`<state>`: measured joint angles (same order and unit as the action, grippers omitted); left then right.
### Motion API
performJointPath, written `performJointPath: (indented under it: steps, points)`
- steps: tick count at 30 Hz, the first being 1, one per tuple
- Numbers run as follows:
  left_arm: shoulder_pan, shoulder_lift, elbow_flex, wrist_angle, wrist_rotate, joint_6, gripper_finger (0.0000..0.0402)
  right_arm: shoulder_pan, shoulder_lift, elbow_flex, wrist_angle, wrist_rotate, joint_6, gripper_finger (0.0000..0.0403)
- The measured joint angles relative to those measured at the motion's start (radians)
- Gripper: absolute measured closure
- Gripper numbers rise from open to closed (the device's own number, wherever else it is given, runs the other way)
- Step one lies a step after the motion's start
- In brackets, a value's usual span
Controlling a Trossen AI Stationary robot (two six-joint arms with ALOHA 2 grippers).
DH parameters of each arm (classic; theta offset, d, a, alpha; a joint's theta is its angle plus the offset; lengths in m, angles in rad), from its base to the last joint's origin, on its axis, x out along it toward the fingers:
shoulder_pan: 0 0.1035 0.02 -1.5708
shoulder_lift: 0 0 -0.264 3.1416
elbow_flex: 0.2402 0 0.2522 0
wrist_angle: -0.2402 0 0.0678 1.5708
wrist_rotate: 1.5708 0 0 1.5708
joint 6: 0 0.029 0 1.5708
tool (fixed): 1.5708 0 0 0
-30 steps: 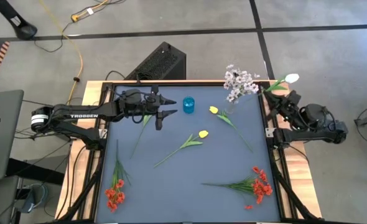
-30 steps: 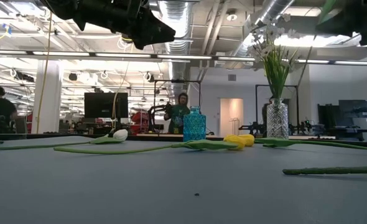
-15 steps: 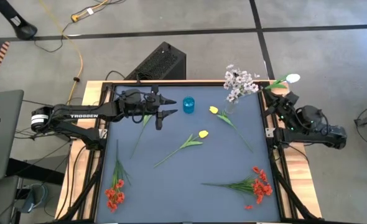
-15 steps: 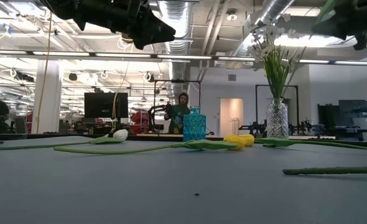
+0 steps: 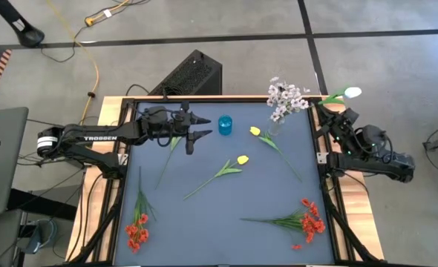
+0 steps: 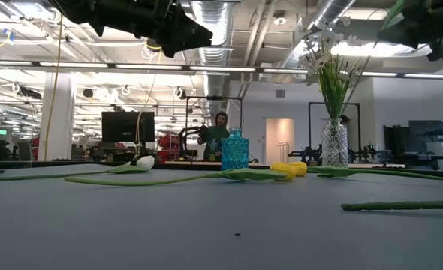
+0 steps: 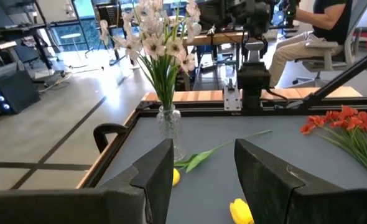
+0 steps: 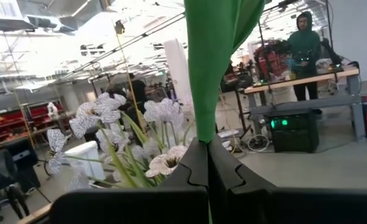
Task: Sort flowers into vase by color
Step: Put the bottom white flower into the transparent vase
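While right tool (image 5: 336,113) grips white tulip (image 5: 350,93) past table edge (image 5: 313,148) — left tool (image 5: 198,126) parted, yellow tulip across mat centre

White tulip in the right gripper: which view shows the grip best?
Right wrist view: the right gripper is shut on the white tulip stem. The high view shows its blossom past the table's far-right corner. The low view shows only a leaf; the left wrist view shows none of it.

Flowers, part sorted
White tulip (image 5: 350,93) aloft at two o'clock (gripped), lilac-white sprays (image 5: 286,99) upright in glass vase (image 6: 334,145); yellow tulips (image 5: 242,159) and red clusters (image 5: 310,220) lie flat.
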<state>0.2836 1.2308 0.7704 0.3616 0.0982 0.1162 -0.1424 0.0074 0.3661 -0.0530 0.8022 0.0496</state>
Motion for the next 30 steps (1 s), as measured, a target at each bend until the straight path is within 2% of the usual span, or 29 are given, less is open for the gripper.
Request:
performJointPath:
  steps: [7,18,21,30]
  points:
    - [0.0,0.049,0.003,0.04,0.01,-0.009,0.0242,-0.04,0.0,-0.064,0.031,-0.019,0.029,0.0389]
    - [0.005,0.104,0.0,0.066,0.028,-0.007,0.0242,-0.068,-0.002,-0.021,0.058,-0.062,0.014,0.0389]
    - [0.011,0.112,0.001,0.068,0.028,-0.005,0.0242,-0.068,-0.002,-0.006,0.029,-0.098,0.036,0.0389]
    - [0.022,0.155,0.0,0.093,0.028,-0.005,0.0242,-0.068,-0.002,-0.004,-0.092,-0.094,0.082,0.0389]
